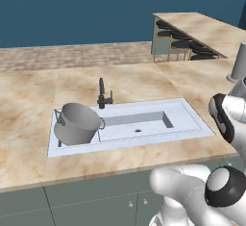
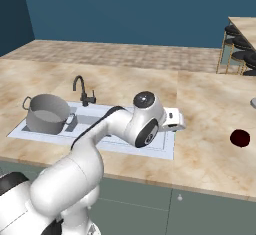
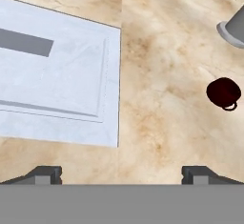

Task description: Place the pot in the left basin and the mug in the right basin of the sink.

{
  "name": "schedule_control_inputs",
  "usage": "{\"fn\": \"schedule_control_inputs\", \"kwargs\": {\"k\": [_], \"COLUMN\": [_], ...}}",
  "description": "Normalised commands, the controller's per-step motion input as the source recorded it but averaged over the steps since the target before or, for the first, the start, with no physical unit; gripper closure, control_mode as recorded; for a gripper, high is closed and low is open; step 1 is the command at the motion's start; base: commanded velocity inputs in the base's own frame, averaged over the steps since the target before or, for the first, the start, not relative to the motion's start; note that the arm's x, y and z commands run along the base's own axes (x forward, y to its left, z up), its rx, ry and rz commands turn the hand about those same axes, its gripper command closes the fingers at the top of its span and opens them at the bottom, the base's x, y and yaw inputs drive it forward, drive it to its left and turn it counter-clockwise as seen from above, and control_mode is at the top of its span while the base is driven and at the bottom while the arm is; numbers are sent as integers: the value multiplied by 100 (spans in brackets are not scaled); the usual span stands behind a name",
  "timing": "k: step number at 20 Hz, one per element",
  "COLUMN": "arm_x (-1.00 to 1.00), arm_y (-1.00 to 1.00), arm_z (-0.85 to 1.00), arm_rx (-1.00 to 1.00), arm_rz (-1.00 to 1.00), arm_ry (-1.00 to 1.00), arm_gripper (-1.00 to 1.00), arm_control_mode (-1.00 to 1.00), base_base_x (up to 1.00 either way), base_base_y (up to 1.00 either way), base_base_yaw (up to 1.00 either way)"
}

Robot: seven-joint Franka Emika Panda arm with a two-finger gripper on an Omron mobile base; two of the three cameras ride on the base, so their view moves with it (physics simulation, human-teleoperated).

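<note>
Hovering over counter [image 3: 157, 123], pincer [image 3: 122, 173] spread apart, empty; mug [image 3: 223, 92] near, pot [image 1: 77, 123] in left basin [image 1: 58, 143].

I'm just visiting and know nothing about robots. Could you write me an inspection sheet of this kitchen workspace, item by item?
Surface: beige marble counter with a white sink set in it.
Job's things: pot sits in the left basin, tilted; mug stands on the counter right of the sink, apart from it; right basin holds nothing.
Clutter: grey cylinder on the counter beyond the mug.
Grippers: gripper open, holding nothing, above the counter by the sink's right edge.
Cables: nothing seen.
Surroundings: black faucet, bar stools under a raised counter, blue wall.
</note>
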Motion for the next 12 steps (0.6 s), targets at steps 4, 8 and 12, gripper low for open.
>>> {"fn": "schedule_control_inputs", "kwargs": {"k": [4,8,12], "arm_x": [28,27,13], "arm_y": [-47,-35,-23], "arm_z": [0,0,-2], "arm_rx": [0,0,0], "arm_rz": [-4,-3,0], "arm_ry": [2,4,4], "arm_gripper": [-100,-100,-100], "arm_control_mode": [-100,-100,-100], "base_base_x": [0,0,0], "base_base_y": [0,0,0], "base_base_yaw": [0,0,0]}}
